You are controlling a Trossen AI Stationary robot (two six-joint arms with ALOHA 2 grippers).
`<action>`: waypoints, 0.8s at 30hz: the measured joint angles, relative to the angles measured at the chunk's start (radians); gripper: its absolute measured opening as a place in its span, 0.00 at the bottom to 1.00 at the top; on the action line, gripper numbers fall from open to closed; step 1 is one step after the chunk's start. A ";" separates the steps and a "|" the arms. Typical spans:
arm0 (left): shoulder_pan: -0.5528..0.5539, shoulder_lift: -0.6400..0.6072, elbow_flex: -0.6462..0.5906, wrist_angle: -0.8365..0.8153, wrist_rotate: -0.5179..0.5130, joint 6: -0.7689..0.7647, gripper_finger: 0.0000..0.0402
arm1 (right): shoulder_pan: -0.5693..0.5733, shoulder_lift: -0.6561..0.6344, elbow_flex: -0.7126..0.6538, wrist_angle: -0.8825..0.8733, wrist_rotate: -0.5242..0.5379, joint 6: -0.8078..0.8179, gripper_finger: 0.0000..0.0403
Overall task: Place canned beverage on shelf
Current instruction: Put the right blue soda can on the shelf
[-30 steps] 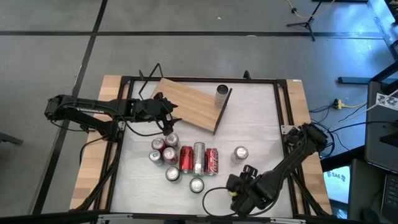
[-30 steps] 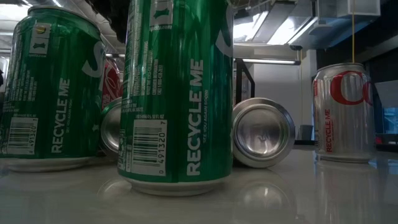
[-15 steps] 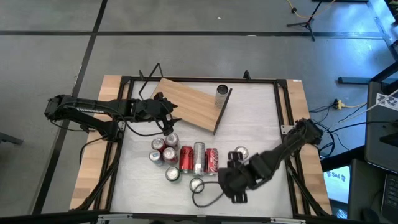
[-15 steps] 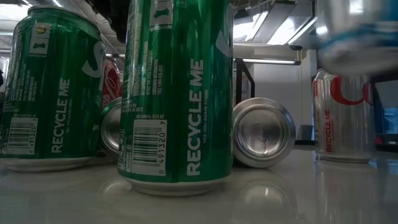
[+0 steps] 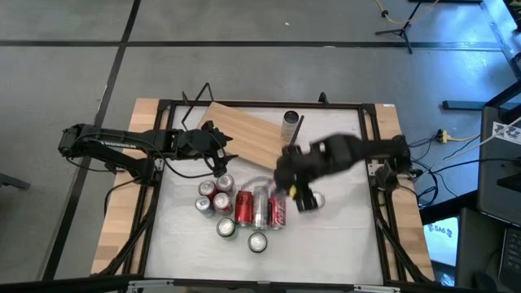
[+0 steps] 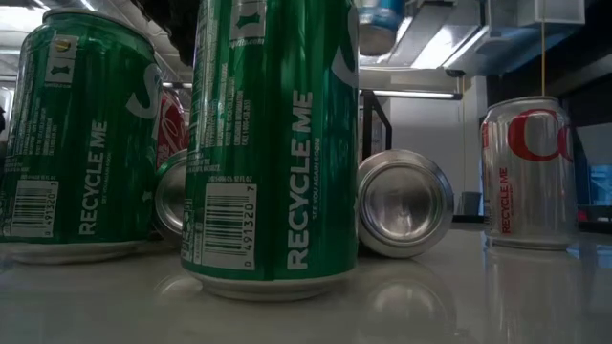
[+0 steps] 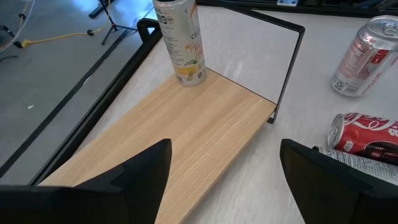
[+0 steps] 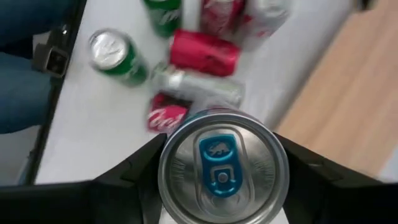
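1. The pale tabletop (image 5: 342, 236) fills the black frame; the cluster of cans sits near its centre, toward 6 o'clock from the shelf.
2. The shelf (image 5: 244, 134), a light-brown wooden board with black wire supports, lies skewed at about 11 o'clock of the table's centre; in the left wrist view its board (image 7: 180, 137) runs out to a wire end frame.
3. The right arm reaches in from 3 o'clock; its right gripper (image 5: 295, 181) hangs over the table just at the shelf's 4 o'clock corner, blurred in the high view.
4. The left arm comes in from 9 o'clock; the left gripper (image 5: 220, 155) sits at the shelf's 8 o'clock edge, fingers (image 7: 146, 171) apart with nothing between them.
5. The right gripper's fingers (image 8: 134, 177) are clamped on a silver can with a blue tab (image 8: 219, 163), held upright above the table; it is not on the shelf.
6. A tall pale can (image 5: 291, 124) stands upright on the shelf's 2 o'clock end; the left wrist view shows it (image 7: 180, 38) near the wire frame.
7. Green cans (image 6: 273, 143), red cans (image 5: 244, 207) and a silver can lying on its side (image 6: 404, 204) remain on the tabletop; a silver can with red lettering (image 6: 526, 172) stands apart at 3 o'clock of them.
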 joint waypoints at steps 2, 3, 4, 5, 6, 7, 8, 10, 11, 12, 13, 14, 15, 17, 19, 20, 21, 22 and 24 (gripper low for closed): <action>0.000 0.000 0.000 0.000 0.000 0.000 0.72 | -0.057 0.000 0.024 -0.011 -0.020 -0.059 0.58; 0.000 0.000 0.000 0.000 0.000 0.000 0.72 | -0.086 0.000 0.033 -0.008 -0.031 -0.090 0.58; 0.000 0.000 0.000 0.000 0.000 0.000 0.72 | -0.114 0.000 0.039 0.000 -0.045 -0.122 0.58; 0.000 0.000 0.000 0.000 0.000 0.000 0.72 | -0.141 0.000 0.040 0.008 -0.061 -0.153 0.58; 0.000 0.000 0.000 0.000 0.000 0.000 0.72 | -0.168 0.000 0.039 0.012 -0.073 -0.178 0.58; 0.000 0.000 0.000 0.000 0.000 0.000 0.72 | -0.195 0.000 0.038 0.014 -0.084 -0.203 0.58; 0.000 0.000 0.000 0.000 0.000 0.000 0.72 | -0.222 0.000 0.038 0.019 -0.095 -0.226 0.58; 0.000 0.000 0.000 0.001 0.000 0.000 0.72 | -0.273 0.000 0.038 0.035 -0.116 -0.274 0.58; 0.000 0.000 0.000 0.000 0.000 0.000 0.72 | -0.298 0.003 0.038 0.045 -0.126 -0.297 0.58; 0.000 0.000 0.000 0.000 0.000 0.000 0.72 | -0.323 0.004 0.038 0.058 -0.137 -0.320 0.58; 0.000 0.000 0.000 0.000 0.000 0.000 0.72 | -0.347 0.007 0.038 0.073 -0.152 -0.340 0.58; 0.000 0.000 0.000 0.000 0.000 0.000 0.72 | -0.370 0.008 0.038 0.087 -0.169 -0.360 0.58; 0.000 0.000 0.000 0.000 0.000 0.000 0.72 | -0.393 0.009 0.038 0.096 -0.182 -0.380 0.58; 0.000 0.000 0.000 0.000 0.000 0.000 0.72 | -0.436 0.011 0.038 0.119 -0.202 -0.412 0.58; 0.000 0.000 0.000 0.000 0.000 0.000 0.72 | -0.478 0.013 0.038 0.139 -0.213 -0.446 0.58; 0.000 0.000 0.000 0.000 0.000 0.000 0.72 | -0.497 0.018 0.038 0.140 -0.218 -0.458 0.58; 0.000 0.000 0.000 0.000 0.000 0.000 0.72 | -0.514 0.026 0.038 0.141 -0.223 -0.473 0.58; 0.000 0.000 0.000 0.000 0.000 0.000 0.72 | -0.532 0.030 0.038 0.146 -0.230 -0.486 0.58; 0.000 0.000 0.000 0.000 0.000 0.000 0.72 | -0.566 0.045 0.037 0.151 -0.239 -0.514 0.58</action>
